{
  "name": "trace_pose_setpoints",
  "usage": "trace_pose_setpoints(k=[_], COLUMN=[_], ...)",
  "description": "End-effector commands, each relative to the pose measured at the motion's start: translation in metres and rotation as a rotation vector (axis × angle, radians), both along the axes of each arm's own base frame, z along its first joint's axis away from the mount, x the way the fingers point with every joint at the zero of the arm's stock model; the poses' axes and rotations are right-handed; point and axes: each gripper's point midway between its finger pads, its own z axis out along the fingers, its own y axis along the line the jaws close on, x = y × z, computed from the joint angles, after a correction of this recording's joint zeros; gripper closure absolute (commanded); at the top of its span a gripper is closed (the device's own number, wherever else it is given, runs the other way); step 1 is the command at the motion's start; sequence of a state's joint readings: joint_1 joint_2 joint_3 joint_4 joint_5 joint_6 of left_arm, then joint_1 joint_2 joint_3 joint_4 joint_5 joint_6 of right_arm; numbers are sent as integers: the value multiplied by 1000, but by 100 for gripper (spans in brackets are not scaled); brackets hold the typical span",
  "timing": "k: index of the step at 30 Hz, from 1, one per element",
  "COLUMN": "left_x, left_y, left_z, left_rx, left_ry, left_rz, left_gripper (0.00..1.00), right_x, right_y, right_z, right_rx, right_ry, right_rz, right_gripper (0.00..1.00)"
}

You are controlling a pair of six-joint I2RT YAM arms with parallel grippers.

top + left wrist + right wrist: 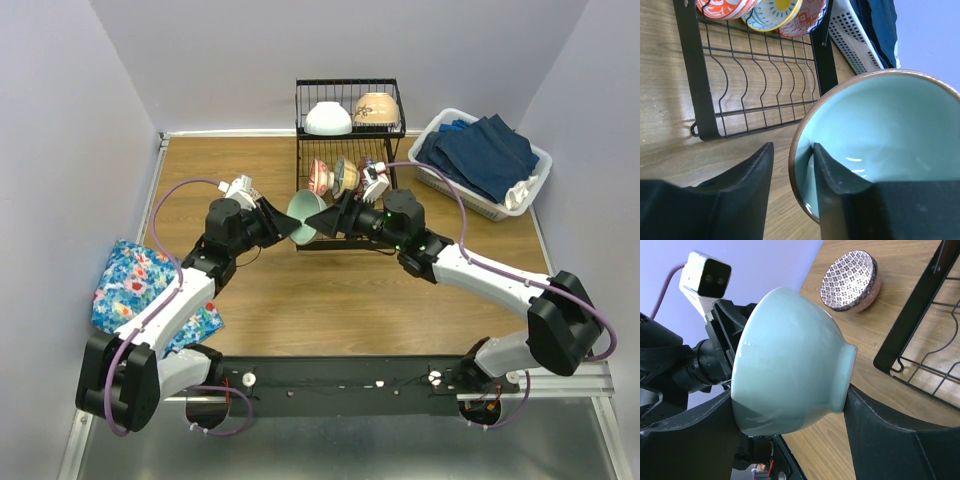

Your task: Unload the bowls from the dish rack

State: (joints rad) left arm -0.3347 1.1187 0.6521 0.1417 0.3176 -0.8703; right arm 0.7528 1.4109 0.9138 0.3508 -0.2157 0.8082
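A mint-green bowl (303,218) hangs on its side above the table, between both grippers, in front of the black wire dish rack (300,130). My right gripper (790,392) is shut on it, one finger at the rim and one on the foot (790,360). My left gripper (792,147) is open around the bowl's rim (890,125): one finger lies against the inside, the other stands off outside. A white bowl (328,119) and a beige bowl (376,108) sit on the raised shelf. Three patterned bowls (320,176) stand on edge in the lower tray (700,75).
A pink bowl with a dark patterned inside (850,282) sits on the table left of the rack. A white plastic basket (485,200) of blue cloths stands at the right. A floral cloth (140,285) lies at the left edge.
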Motion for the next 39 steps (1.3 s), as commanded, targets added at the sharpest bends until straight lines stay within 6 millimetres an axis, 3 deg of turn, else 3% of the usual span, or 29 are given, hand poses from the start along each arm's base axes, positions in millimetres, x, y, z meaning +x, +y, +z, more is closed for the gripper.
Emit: trace_pose_setpoints(k=[1, 3, 5, 8, 15, 18, 22, 29, 33, 39], left_x=[-6, -8, -9, -8, 6, 13, 23, 56, 78, 106], left_y=[-3, -2, -1, 4, 36, 55, 79, 128, 156, 172], left_z=[-8, -10, -11, -8, -1, 1, 2, 16, 1, -18], left_rx=[-22, -33, -38, -26, 129, 205, 317, 419, 467, 488], left_ry=[16, 25, 26, 10, -24, -25, -7, 10, 79, 127], left_rz=[-13, -7, 1, 21, 124, 169, 229, 364, 442, 476], left_gripper=[73, 90, 99, 100, 100, 100, 100, 100, 100, 100], right_x=[-5, -5, -4, -2, 6, 7, 10, 9, 6, 0], right_y=[1, 0, -3, -8, -29, -40, -54, -76, -88, -103], right_z=[40, 40, 37, 32, 19, 14, 12, 9, 8, 7], right_rx=[119, 120, 116, 102, -1, -61, -138, -235, -270, -315], right_ry=[-92, -94, -91, -88, -103, -115, -150, -185, -195, -218], right_rz=[13, 6, -10, -40, -138, -174, -221, -268, -293, -312], right_gripper=[76, 71, 67, 55, 15, 8, 7, 7, 7, 7])
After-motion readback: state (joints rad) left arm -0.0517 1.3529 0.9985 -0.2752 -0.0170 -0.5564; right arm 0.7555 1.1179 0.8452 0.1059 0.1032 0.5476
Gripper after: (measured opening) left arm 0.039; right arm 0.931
